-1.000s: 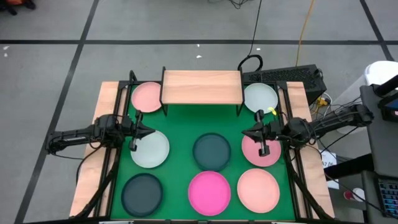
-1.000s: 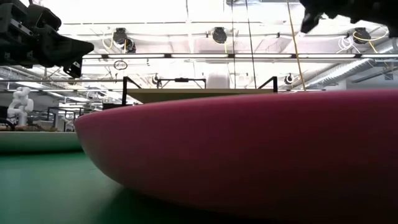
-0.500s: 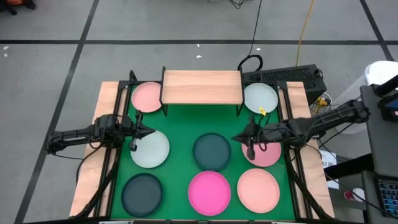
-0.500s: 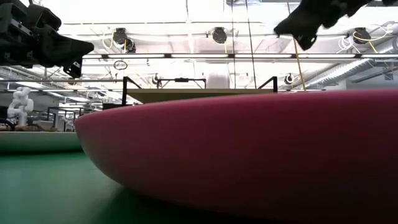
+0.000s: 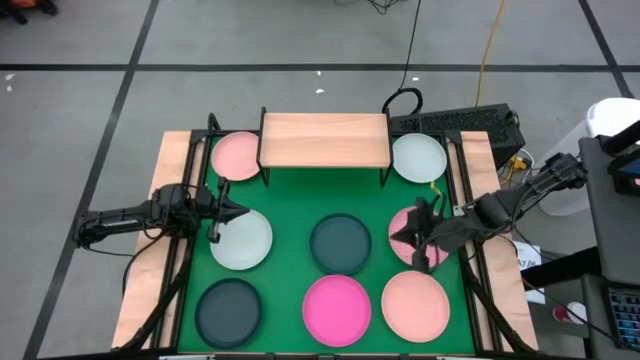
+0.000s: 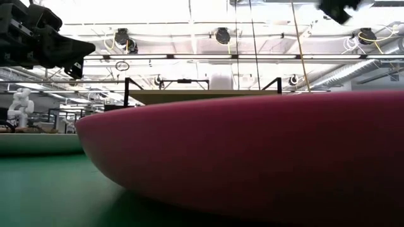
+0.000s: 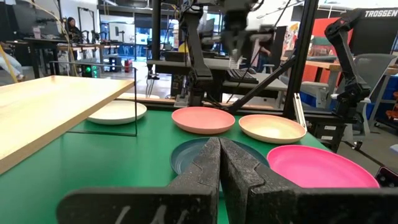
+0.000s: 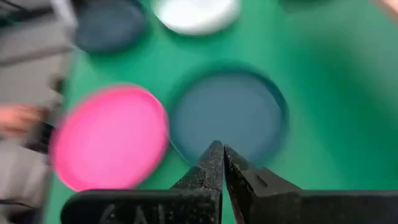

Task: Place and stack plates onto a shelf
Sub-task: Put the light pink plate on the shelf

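On the green mat (image 5: pixel 290 200) lie eight round, shallow, matte plates. In the high view, a light pink plate (image 5: pixel 237 156) is at 11 o'clock, partly under the left end of the shelf (image 5: pixel 324 139), and a pale mint-white plate (image 5: pixel 419 157) is at 1 o'clock beside the right end of the shelf. A second pale plate (image 5: pixel 242 240) is at 9 o'clock, a dark grey-teal plate (image 5: pixel 341 243) is in the middle, and a rose plate (image 5: pixel 408 232) is at 3 o'clock. Along the near edge are another dark plate (image 5: pixel 229 309) at 7 o'clock, a magenta plate (image 5: pixel 337 307) at 6 o'clock and a peach plate (image 5: pixel 415 305) at 5 o'clock.

The shelf is a light-wood board on thin black legs, at 12 o'clock, with nothing on its top.

The left gripper (image 5: pixel 214 213) is above the edge of the pale plate at 9 o'clock; its fingers (image 7: pixel 208 165) are pressed together and hold nothing. The right gripper (image 5: pixel 421 240) is above the rose plate, also with fingers (image 8: pixel 214 163) together (nothing between them).

In the left wrist view the word "TROSSEN" (image 7: pixel 380 13) can be read on a sign in the room behind.
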